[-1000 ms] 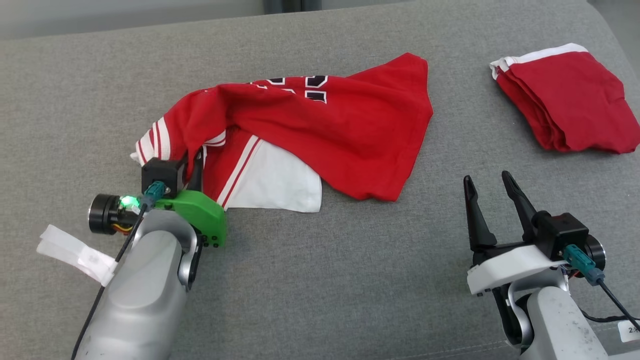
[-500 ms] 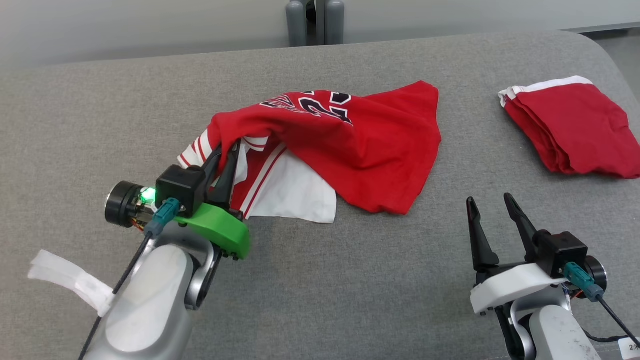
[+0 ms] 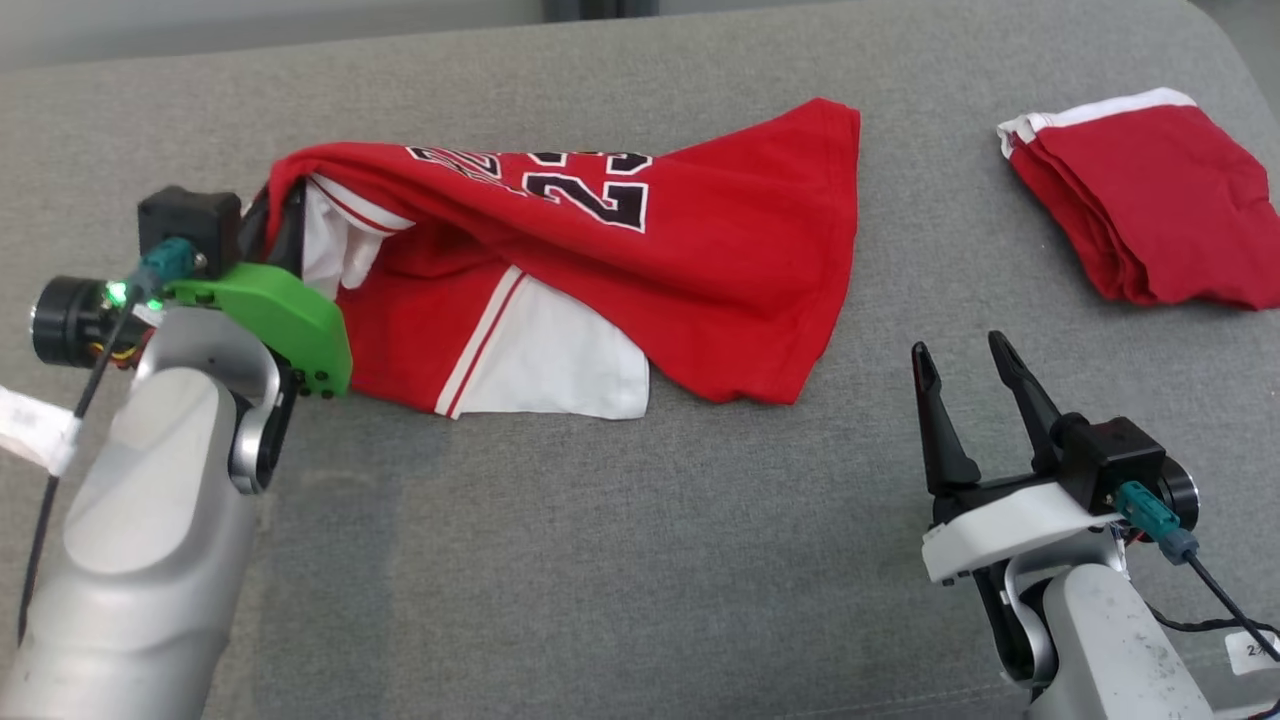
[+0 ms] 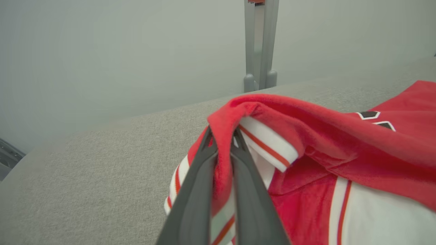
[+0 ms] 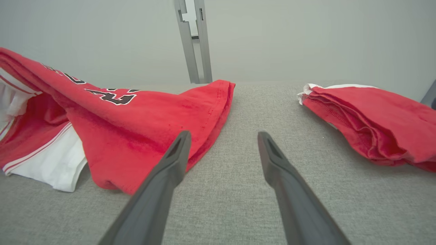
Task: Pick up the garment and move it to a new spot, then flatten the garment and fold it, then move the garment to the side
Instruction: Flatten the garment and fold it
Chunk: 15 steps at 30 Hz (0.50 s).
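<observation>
The red number-23 jersey [image 3: 640, 260] is draped across the upper centre of the grey cushion [image 3: 600, 560], its left edge pinched and lifted by the clamped left gripper [image 4: 223, 136]. At lower right, the right gripper [image 3: 960, 348] is held spread wide and empty, below a folded red garment [image 3: 1150, 200].

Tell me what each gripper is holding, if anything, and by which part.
The left gripper pinches the red jersey by a fold of red fabric beside its striped white trim. The right gripper is open, holding nothing.
</observation>
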### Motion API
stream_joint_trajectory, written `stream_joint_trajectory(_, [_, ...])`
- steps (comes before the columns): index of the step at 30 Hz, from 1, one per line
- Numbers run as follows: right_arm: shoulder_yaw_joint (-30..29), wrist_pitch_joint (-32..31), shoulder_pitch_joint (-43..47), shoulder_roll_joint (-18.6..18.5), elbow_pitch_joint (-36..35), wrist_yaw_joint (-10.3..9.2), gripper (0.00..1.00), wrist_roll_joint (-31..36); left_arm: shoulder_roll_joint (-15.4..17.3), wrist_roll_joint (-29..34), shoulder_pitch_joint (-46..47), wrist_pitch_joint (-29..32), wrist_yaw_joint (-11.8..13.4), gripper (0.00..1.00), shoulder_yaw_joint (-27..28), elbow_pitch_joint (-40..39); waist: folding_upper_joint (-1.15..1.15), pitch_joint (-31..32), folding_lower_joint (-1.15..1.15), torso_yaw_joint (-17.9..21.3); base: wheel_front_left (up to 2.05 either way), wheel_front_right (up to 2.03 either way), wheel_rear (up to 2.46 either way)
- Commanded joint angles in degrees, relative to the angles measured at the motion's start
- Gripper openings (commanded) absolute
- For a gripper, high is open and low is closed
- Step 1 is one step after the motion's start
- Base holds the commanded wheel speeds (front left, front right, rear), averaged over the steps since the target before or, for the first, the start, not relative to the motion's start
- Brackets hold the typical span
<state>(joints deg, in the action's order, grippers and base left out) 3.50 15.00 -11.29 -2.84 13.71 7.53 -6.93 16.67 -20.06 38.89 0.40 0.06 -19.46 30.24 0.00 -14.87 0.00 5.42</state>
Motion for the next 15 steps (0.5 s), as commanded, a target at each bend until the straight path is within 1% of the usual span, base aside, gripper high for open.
stream_joint_trajectory(1, [0.18,0.25,-1.23,-0.10,-0.30,-0.09,1.00,0.27,0.36,0.54,2.93,-0.43,-0.08,0.00,0.18,2.81,0.00,-5.01,0.00,3.53,0.00,0.00,0.00])
stream_joint_trajectory(8, [0.39,0.25,-3.41,-0.10,-1.24,-0.09,1.00,0.34,0.95,2.37,12.87,-2.88,-0.26,0.00,-0.52,15.26,0.00,-9.58,0.00,5.37,0.00,0.00,0.00])
stream_joint_trajectory(9, [0.42,0.25,-3.63,-0.10,-1.36,-0.09,1.00,0.30,1.09,2.70,14.06,-3.34,-0.29,0.09,-0.70,17.13,0.00,-10.04,0.00,5.50,0.00,0.00,0.00])
stream_joint_trajectory(10, [0.43,0.25,-3.72,-0.10,-1.42,-0.09,1.00,0.27,1.21,3.24,15.10,-3.93,-0.18,0.41,-1.01,18.48,0.00,-10.32,0.00,5.54,0.00,0.00,0.00])
stream_joint_trajectory(11, [0.45,0.25,-3.81,-0.10,-1.47,-0.09,1.00,0.22,1.32,3.85,16.20,-4.57,0.08,0.95,-1.46,20.16,0.00,-10.58,0.00,5.55,0.00,0.00,0.00])
stream_joint_trajectory(12, [0.48,0.25,-3.94,-0.10,-1.45,-0.09,1.00,0.16,1.37,4.31,16.96,-5.13,0.26,1.00,-1.77,21.42,0.00,-10.71,0.00,5.54,0.00,0.00,0.00])
stream_joint_trajectory(15, [0.62,0.25,-4.31,-0.11,-1.28,-0.09,1.00,-0.12,1.44,5.43,18.98,-7.50,0.95,1.00,-2.67,24.97,0.00,-10.70,0.00,5.23,0.00,0.00,0.00])
